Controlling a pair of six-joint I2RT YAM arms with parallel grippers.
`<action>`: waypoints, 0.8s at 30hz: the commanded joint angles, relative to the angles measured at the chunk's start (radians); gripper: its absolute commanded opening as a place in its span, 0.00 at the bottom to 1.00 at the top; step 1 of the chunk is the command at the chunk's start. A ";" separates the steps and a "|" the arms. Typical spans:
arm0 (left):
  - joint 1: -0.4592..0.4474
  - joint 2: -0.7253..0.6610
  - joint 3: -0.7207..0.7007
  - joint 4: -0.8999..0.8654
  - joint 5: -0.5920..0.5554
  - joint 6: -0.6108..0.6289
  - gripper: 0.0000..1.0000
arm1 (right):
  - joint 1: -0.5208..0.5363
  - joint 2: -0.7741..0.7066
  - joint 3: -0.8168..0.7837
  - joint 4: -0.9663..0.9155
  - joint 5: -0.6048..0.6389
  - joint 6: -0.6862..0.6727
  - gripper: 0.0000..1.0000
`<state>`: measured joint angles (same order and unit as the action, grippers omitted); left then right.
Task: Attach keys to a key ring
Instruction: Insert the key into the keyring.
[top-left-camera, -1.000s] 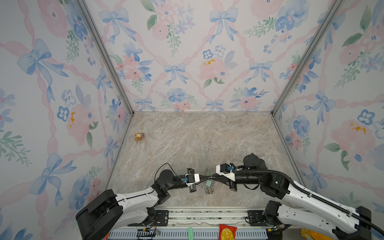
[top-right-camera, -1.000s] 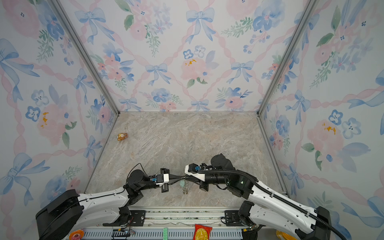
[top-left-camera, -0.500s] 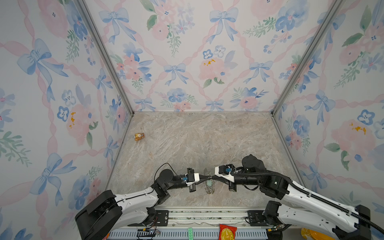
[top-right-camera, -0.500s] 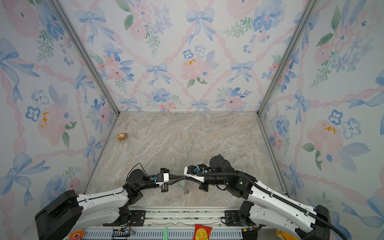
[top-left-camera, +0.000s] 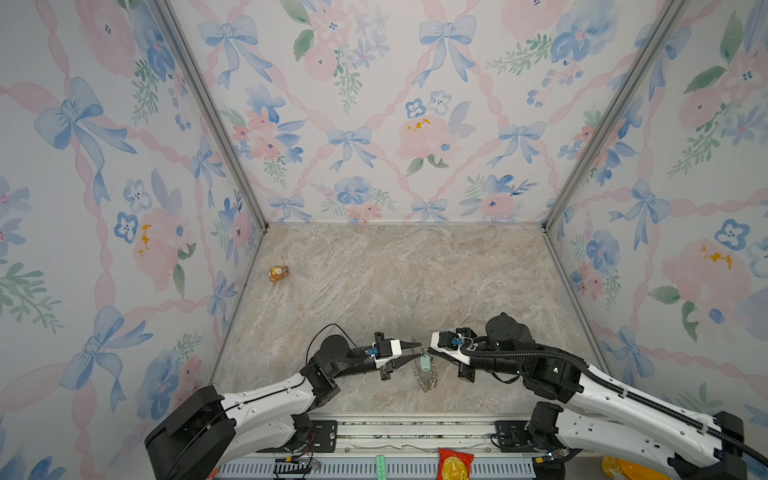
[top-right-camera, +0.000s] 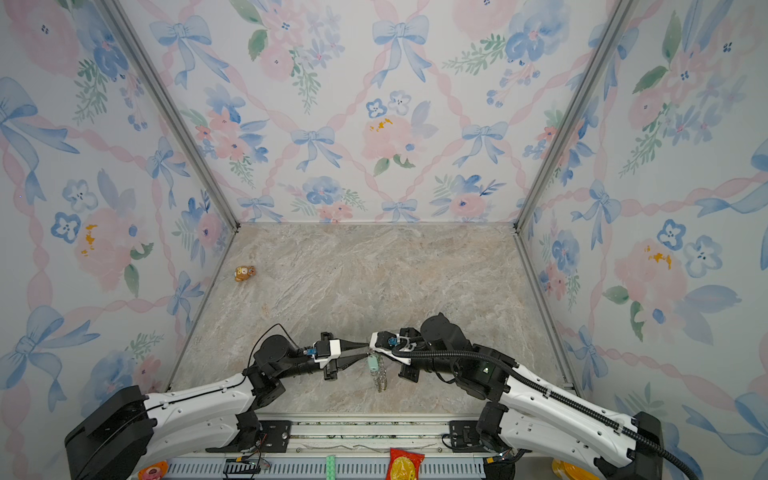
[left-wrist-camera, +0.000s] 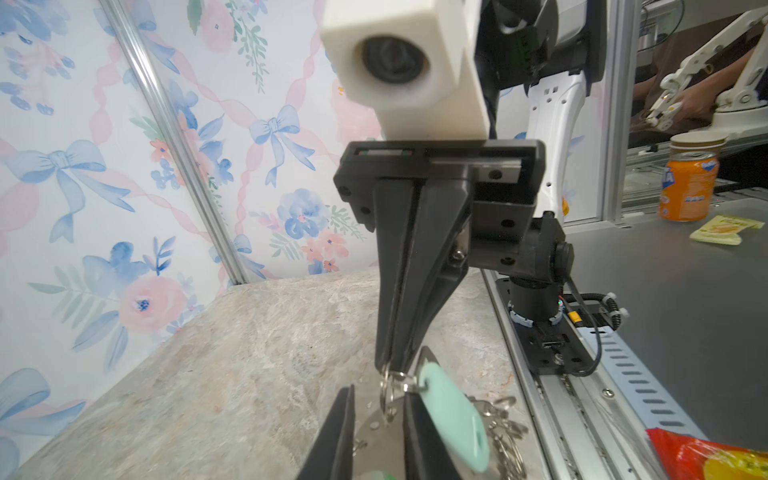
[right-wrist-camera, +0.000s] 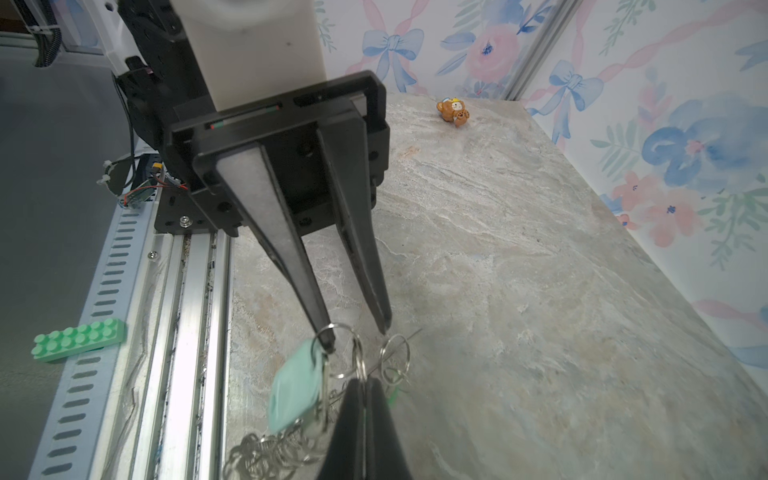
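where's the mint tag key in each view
In a top view: the mint tag key sits low centre, touching the key ring.
In a top view: the tag sits low centre, again at the key ring.
Left wrist: the tag is beside the right claw.
Right wrist: the tag is beside the left claw.
Shared landmark: the key ring's silver rings, next to the tag in all four.
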<state>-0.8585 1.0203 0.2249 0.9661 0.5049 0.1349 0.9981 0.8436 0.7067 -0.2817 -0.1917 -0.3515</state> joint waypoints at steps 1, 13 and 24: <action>0.006 -0.045 -0.010 -0.036 -0.124 -0.063 0.29 | 0.006 -0.005 0.048 -0.037 0.079 0.005 0.00; 0.004 -0.067 0.201 -0.450 -0.214 -0.393 0.32 | 0.030 -0.008 0.068 -0.036 0.201 -0.042 0.00; -0.051 -0.033 0.339 -0.709 -0.198 -0.492 0.28 | 0.065 0.026 0.070 -0.004 0.288 -0.067 0.00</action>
<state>-0.8997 1.0103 0.5442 0.3439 0.3103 -0.3172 1.0504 0.8707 0.7441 -0.3317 0.0601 -0.4061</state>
